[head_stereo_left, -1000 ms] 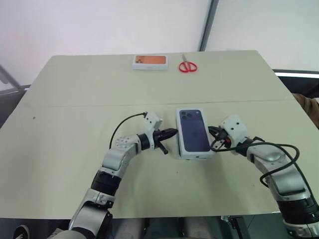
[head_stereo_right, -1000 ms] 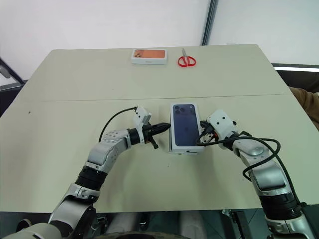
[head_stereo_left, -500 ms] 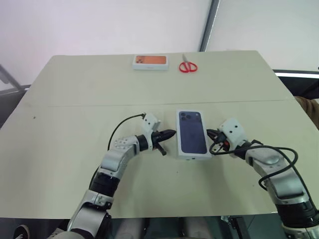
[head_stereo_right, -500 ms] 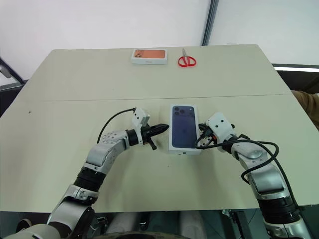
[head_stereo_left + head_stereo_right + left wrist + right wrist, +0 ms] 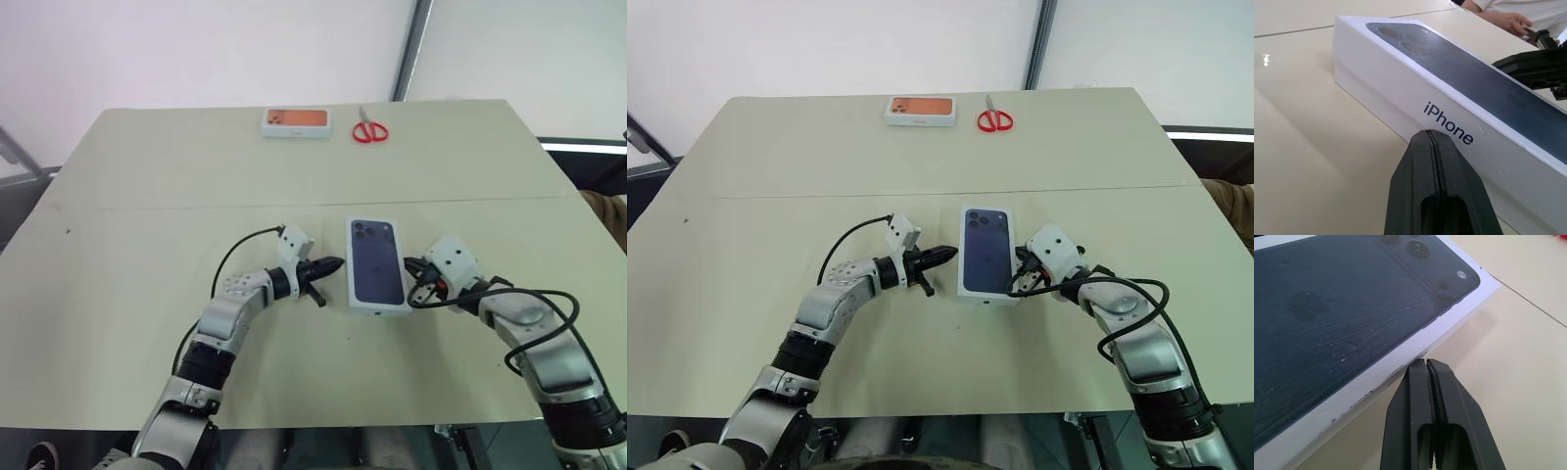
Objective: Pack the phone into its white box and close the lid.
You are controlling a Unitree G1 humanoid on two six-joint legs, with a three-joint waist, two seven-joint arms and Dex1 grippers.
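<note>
Lid (image 5: pixel 378 263) seated over the box near the table's (image 5: pixel 147 196) middle, flanked by left gripper (image 5: pixel 336 262) and right gripper (image 5: pixel 409 264), both pinched together and empty, apparently to square it

Both arms silver-grey metal with black joint rings and black bands nearer the shoulders. Left gripper (image 5: pixel 336 262): 2 black fingers tapering to a point, fine ridged seam running between them. White boxy camera module on the left wrist, thin black cable looping from it back to the forearm. Right gripper (image 5: pixel 410 264): same 2 black fingers, cut-out hollow near their base. White boxy module on the right wrist, thicker black cables coiling along the right forearm.
</note>
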